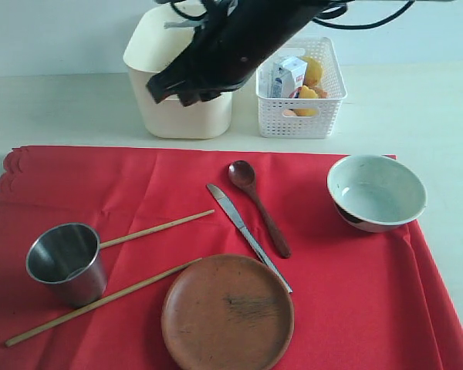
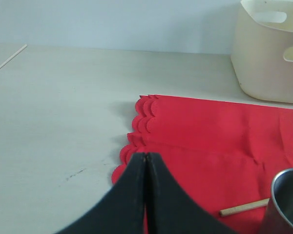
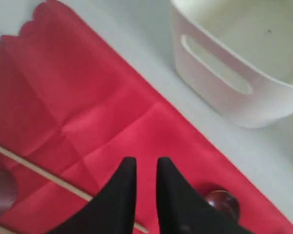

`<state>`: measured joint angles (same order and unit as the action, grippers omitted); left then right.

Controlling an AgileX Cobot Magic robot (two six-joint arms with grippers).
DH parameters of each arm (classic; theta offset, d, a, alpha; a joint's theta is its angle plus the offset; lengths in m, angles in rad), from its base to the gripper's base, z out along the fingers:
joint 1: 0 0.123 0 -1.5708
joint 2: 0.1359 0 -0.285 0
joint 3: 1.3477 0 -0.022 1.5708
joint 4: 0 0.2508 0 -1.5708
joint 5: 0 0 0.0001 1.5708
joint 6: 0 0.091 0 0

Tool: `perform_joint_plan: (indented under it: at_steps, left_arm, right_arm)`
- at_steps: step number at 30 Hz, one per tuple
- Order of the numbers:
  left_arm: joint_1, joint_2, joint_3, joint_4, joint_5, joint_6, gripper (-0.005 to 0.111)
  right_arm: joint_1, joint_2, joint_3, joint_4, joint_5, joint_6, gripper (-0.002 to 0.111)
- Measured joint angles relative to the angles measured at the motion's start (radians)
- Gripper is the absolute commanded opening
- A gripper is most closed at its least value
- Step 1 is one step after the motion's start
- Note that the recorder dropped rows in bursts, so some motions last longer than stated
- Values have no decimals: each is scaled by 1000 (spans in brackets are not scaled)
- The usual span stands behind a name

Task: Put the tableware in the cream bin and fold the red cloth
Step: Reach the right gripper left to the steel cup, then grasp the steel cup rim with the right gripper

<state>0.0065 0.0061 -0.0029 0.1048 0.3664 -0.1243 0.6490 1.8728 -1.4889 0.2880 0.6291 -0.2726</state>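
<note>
Well, the red cloth (image 1: 139, 193) lies spread flat with the cream bin (image 1: 177, 116) standing just off its edge at twelve o'clock. On the cloth sit the round brown plate (image 1: 228, 312) at six, the grey-white bowl (image 1: 376, 191) at two, the steel cup (image 1: 65, 262) at eight with two chopsticks (image 1: 100, 302) slanting past it, and the knife (image 1: 243, 231) and dark spoon (image 1: 255, 204) side by side in the middle. My left fingers (image 2: 132, 195) are pressed together on nothing over the scalloped edge at nine, while my right fingers (image 3: 124, 190), over the cloth near the bin, stand a narrow gap apart, empty.

Bright, even light — soft shadows, blurry right wrist view.
</note>
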Motion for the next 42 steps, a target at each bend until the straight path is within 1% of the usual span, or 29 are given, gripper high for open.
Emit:
perform_joint_plan:
  at_steps: [3,5,7,11,12,14,17,24,31,34,36,42]
  left_arm:
    - [0,0,0,0,0,0,0]
    - [0,0,0,0,0,0,0]
    - [0,0,0,0,0,0,0]
    - [0,0,0,0,0,0,0]
    - [0,0,0,0,0,0,0]
    - [0,0,0,0,0,0,0]
    - [0,0,0,0,0,0,0]
    - [0,0,0,0,0,0,0]
    - [0,0,0,0,0,0,0]
    - [0,0,0,0,0,0,0]
    - [0,0,0,0,0,0,0]
    - [0,0,0,0,0,0,0]
  right_arm:
    - [57,16,0,5,0,-9,16]
    - [94,30,0,5,0,-29,18]
    - [137,44,0,1,0,-47,25]
    - [222,65,0,-37,-46,-61,46]
    - [247,75,0,-55,-64,-61,50]
    - [276,91,0,-73,-91,-65,57]
    - [319,122,0,-82,-101,-65,60]
    - [373,171,0,-93,-117,-83,60]
    - [374,216,0,-104,-133,-91,60]
    - [374,238,0,-104,-137,-91,58]
    - [374,246,0,-104,-139,-91,53]
    - [374,247,0,-104,-143,-91,27]
